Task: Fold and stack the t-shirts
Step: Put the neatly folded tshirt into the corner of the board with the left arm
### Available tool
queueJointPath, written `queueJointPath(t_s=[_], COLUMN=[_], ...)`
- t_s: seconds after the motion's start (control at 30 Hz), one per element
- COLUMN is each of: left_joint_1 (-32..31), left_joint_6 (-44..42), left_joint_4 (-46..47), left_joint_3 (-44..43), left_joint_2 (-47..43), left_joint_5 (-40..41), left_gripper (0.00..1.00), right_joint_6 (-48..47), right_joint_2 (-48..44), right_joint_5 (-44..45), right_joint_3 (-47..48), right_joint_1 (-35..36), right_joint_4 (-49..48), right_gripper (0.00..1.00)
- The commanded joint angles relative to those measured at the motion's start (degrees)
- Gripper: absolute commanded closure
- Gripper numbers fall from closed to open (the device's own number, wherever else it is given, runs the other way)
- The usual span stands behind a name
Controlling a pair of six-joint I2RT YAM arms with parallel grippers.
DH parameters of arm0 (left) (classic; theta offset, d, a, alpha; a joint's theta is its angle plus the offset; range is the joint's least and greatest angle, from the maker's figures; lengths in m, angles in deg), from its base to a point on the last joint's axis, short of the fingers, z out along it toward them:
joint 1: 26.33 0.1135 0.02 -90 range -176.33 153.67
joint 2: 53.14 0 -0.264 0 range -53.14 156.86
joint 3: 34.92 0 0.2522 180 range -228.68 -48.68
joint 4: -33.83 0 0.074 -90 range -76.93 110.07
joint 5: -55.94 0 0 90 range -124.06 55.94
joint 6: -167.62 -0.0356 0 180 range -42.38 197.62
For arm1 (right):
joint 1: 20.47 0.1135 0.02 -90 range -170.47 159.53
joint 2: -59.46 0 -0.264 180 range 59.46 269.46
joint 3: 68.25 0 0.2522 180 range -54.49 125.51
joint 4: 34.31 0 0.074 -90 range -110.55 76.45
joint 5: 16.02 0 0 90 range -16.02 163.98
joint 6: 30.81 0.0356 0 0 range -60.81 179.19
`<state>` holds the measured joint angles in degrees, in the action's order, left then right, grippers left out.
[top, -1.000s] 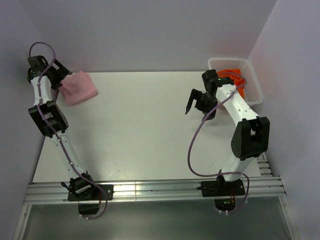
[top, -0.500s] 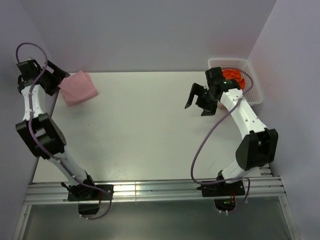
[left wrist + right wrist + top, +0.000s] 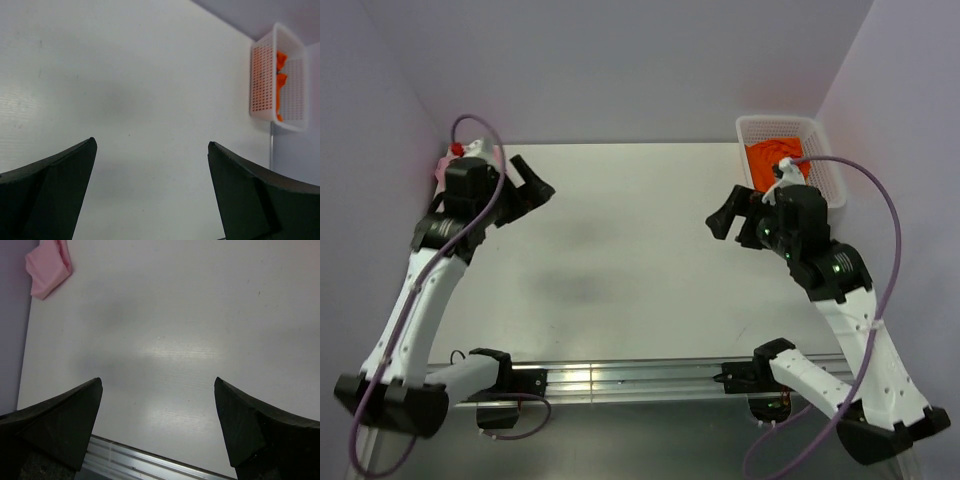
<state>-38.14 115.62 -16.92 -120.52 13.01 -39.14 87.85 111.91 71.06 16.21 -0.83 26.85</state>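
The pale pink t-shirt point(image 3: 48, 266) lies folded at the table's far left corner; in the top view my left arm hides most of it. The bright orange t-shirt point(image 3: 775, 160) sits bunched inside the white basket point(image 3: 775, 122) at the far right, and it also shows through the basket wall point(image 3: 278, 60). My left gripper point(image 3: 528, 190) hangs high over the left part of the table, right of the pink shirt, open and empty point(image 3: 151, 143). My right gripper point(image 3: 723, 215) hovers left of the basket, open and empty point(image 3: 157, 380).
The white table point(image 3: 620, 250) is bounded by purple walls at the back and on both sides. An aluminium rail point(image 3: 150, 462) runs along the near edge by the arm bases. The basket point(image 3: 277, 75) stands against the right wall.
Both arms have risen, and the left one has pulled back from the far edge. The left gripper swung right, away from the pink shirt. The right gripper stayed left of the basket. Both jaws stayed open.
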Motion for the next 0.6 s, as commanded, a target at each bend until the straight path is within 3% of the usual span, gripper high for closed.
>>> queueJointPath(t_s=[0.0,0.17,0.57], left_joint_1=[-0.1,-0.3,-0.4], left_joint_6=[2.3,0.7,-5.4], left_joint_4=[-3.4,-6.8,-10.4], left_joint_3=[2.3,2.8,-6.2], left_joint_2=[-8.9,-11.8,-10.9], left_joint_5=[4.8,4.8,8.7], left_gripper=[0.01,0.00,0.01], right_joint_6=[-0.3,-0.5,-1.4], right_joint_2=[-6.7,-12.0,-15.6], right_joint_5=[2.8,2.7,2.8], right_joint_3=[-4.7,-7.9,-8.7], right_joint_1=[0.7,0.7,0.8], right_joint_4=[-3.5,-2.9,-0.7], right_gripper=[0.00,0.00,0.00])
